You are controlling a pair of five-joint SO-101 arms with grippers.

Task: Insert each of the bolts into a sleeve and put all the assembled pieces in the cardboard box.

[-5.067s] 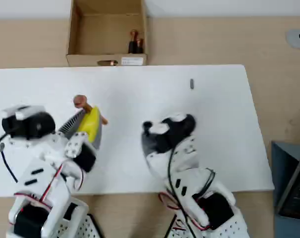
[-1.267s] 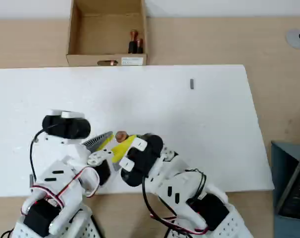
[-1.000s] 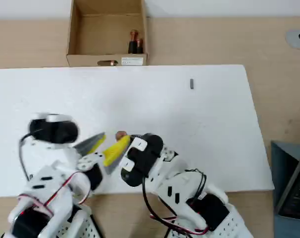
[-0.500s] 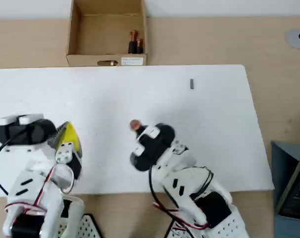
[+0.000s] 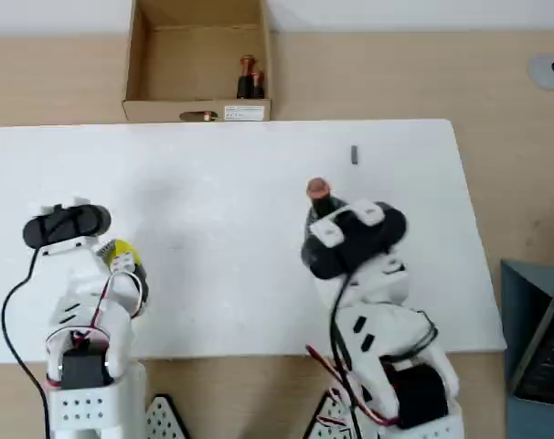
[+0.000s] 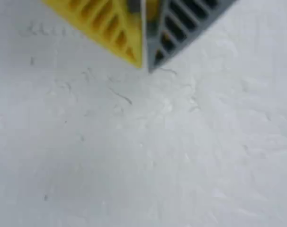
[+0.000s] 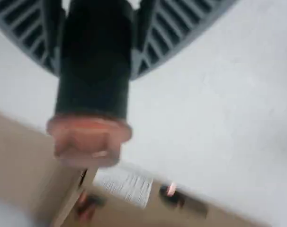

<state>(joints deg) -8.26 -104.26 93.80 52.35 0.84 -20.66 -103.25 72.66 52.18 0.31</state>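
Right tool is clamping an assembled bolt-in-sleeve piece over the table, not yet boxed, while finished pieces are already sitting in the cardboard box and left tool is hanging pinched shut, empty.

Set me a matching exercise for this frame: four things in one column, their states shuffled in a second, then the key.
1. left claw
2. right claw
3. cardboard box
4. small grey piece

A. lies alone on the white mat
B. shut on a black sleeve with a bolt in it
C. shut, holding nothing
D. has assembled pieces inside

Pairs: 1-C, 2-B, 3-D, 4-A.
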